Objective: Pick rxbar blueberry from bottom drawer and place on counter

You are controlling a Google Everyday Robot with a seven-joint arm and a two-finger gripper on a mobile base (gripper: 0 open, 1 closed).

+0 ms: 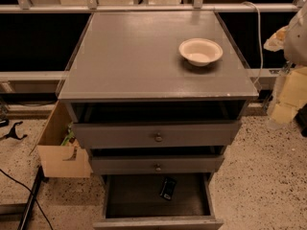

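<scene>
The rxbar blueberry (167, 188), a small dark bar with pale print, lies flat in the open bottom drawer (158, 222), near its back and just right of centre. The grey counter (129, 56) tops the cabinet above it. My gripper (284, 102) shows as pale shapes at the right edge of the view, to the right of the cabinet and far from the bar. Nothing shows in it.
A white bowl (200, 51) stands on the counter's back right part. Two shallower knobbed drawers (157, 137) are partly pulled out above the bottom drawer. An open cardboard box (60, 150) sits on the floor at the left. Cables (19, 186) lie on the floor there.
</scene>
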